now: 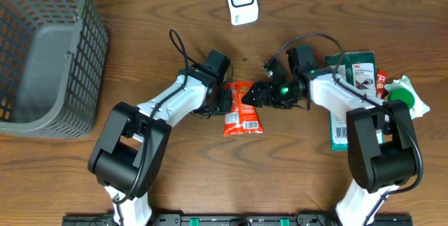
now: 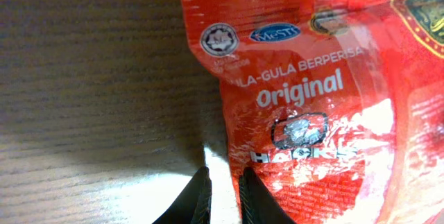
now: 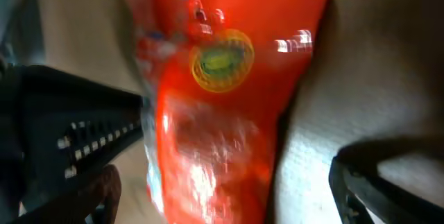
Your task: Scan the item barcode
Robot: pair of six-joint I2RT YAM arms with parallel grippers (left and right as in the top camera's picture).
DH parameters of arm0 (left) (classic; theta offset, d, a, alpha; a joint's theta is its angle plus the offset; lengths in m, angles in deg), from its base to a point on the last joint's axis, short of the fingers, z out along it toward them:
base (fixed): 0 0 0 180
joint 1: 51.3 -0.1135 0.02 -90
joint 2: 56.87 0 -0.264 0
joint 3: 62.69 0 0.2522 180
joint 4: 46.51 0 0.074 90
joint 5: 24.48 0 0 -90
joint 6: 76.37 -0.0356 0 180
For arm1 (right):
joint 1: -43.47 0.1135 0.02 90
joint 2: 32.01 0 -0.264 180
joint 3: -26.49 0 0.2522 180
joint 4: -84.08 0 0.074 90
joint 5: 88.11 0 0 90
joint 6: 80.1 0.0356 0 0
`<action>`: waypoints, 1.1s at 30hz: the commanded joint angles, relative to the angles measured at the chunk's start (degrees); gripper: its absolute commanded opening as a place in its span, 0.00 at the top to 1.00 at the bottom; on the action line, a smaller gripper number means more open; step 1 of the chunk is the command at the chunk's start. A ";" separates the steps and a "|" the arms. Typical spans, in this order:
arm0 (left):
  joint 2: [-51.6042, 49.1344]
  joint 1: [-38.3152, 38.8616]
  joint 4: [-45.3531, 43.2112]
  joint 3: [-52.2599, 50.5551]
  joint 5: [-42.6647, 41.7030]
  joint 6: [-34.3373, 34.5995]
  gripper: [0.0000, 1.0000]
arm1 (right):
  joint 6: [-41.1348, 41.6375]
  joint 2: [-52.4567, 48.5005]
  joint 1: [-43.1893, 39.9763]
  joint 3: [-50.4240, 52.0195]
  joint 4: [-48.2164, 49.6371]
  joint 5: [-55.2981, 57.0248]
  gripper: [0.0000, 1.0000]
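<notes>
One red packet [image 1: 242,114] lies flat on the table [image 1: 294,177] at its middle, below the one white scanner [image 1: 241,1] and well apart from it. One grey basket [image 1: 49,51] stands at the far left corner. At the right edge is a small pile of goods, at least three: a green pack [image 1: 358,68], a red item [image 1: 382,80] and a green-and-white one [image 1: 407,99]. Two arms work here, one on each side of the packet. The left arm [image 1: 164,107] rises from the near edge, slants up and right, and turns its wrist toward the packet's upper left side. The left gripper [image 2: 223,186] is low over the wood at the packet's left edge, its fingers [image 2: 200,197] nearly pressed together with only a thin slit between them. Whether the edge of the wrapper sits in that slit I cannot tell. The right arm [image 1: 350,100] comes up from the near right, bends at the elbow and reaches left, a green light showing at its wrist. The right gripper [image 1: 257,96] is spread wide at the packet's upper right; in its wrist view the packet lies between the two fingers, neither plainly touching it.
</notes>
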 commanded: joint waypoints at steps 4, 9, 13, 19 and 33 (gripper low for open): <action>-1.11 0.09 -1.38 -0.26 -0.70 0.28 0.83 | 0.79 -0.74 0.24 3.91 6.95 -0.83 0.06; -1.11 0.09 -2.34 -0.26 -0.74 -0.15 0.83 | 0.98 -0.74 0.79 4.81 7.17 -2.03 0.09; -1.11 0.09 -2.56 -0.26 -1.18 -0.15 0.83 | 1.92 -0.74 1.64 5.62 7.21 -2.23 0.11; -1.11 0.09 -2.54 -0.26 -6.12 -2.54 0.83 | 2.82 -0.74 2.12 5.81 8.79 -2.25 0.13; -1.11 0.07 -2.73 -0.26 -6.05 -5.29 0.83 | 6.08 -0.74 2.12 5.86 12.76 -5.84 0.75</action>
